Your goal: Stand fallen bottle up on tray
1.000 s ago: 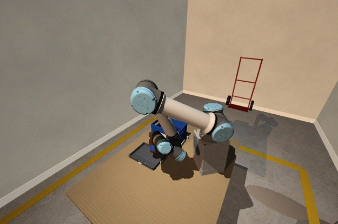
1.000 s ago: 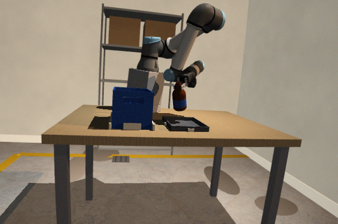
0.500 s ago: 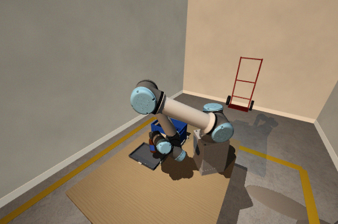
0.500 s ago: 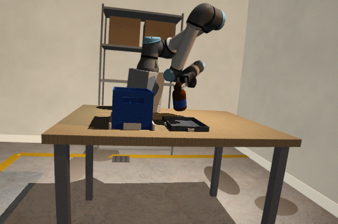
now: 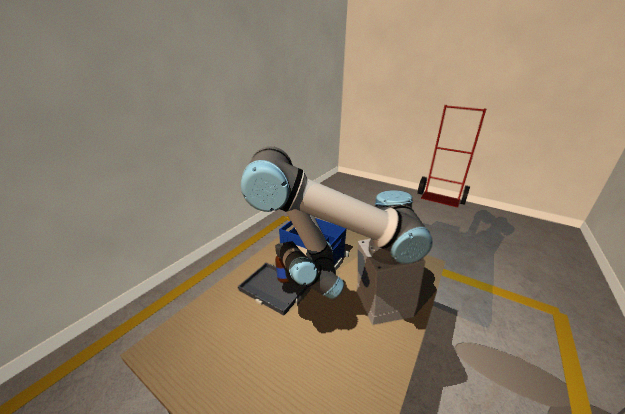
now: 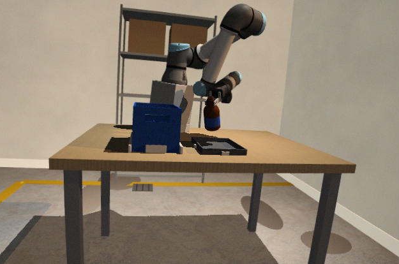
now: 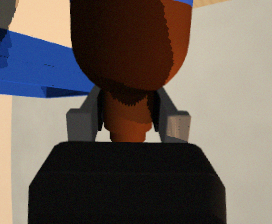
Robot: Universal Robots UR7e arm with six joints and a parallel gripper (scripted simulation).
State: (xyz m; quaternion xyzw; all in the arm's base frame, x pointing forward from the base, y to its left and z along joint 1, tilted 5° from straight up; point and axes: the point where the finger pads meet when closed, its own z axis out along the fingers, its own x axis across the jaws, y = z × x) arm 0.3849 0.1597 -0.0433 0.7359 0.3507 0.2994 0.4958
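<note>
A brown bottle (image 6: 212,117) (image 7: 131,36) (image 5: 281,268) with a blue label band hangs upright in the air above the dark tray (image 6: 219,147) (image 5: 266,290). My gripper (image 6: 212,101) (image 7: 128,99) is shut on the bottle's neck, fingers on either side of it. The bottle's base is clear of the tray floor, over the tray's back left part. In the top view the arm hides most of the bottle. The blue crate (image 6: 156,131) (image 5: 336,237) stands on the table just left of the tray.
The wooden table (image 6: 275,156) (image 5: 261,355) carries the crate, the tray and the arm's grey pedestal (image 5: 391,290) (image 6: 166,92). A metal shelf (image 6: 122,76) with boxes stands behind the table. A red hand truck (image 5: 453,155) leans on the far wall.
</note>
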